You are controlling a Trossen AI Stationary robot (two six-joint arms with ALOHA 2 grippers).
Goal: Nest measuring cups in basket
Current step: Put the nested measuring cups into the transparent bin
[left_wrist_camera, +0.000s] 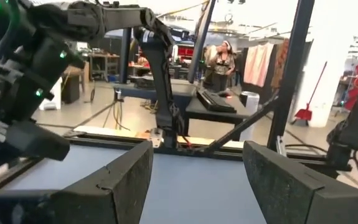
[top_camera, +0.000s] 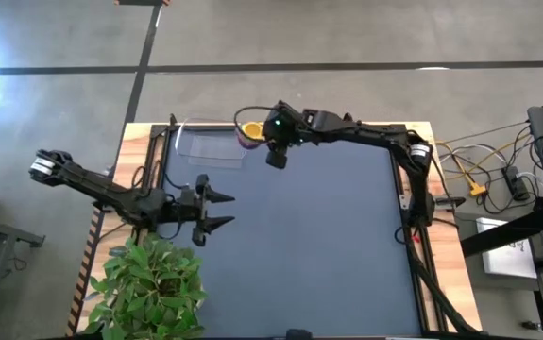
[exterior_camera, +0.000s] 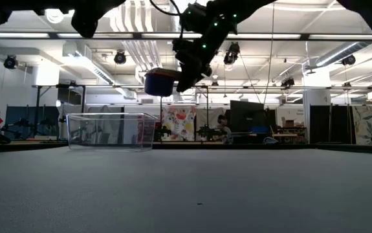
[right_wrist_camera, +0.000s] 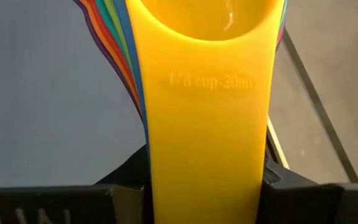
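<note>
Above table (top_camera: 328, 246), right tool (top_camera: 255, 132) clamps nested measuring cups (top_camera: 249, 133) beside basket (top_camera: 205, 144)

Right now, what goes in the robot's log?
right pincer: shut on nested stack of coloured plastic measuring cups, raised | clear plastic rectangular basket: empty | left pincer: open, waiting

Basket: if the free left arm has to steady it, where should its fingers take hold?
Probably the basket's long rim nearest the left gripper, approached from above. It sits upright and open-topped, its thin clear wall suiting open fingers. The right gripper holds the nested measuring cups high by its right end, so stay toward the other end.
</note>
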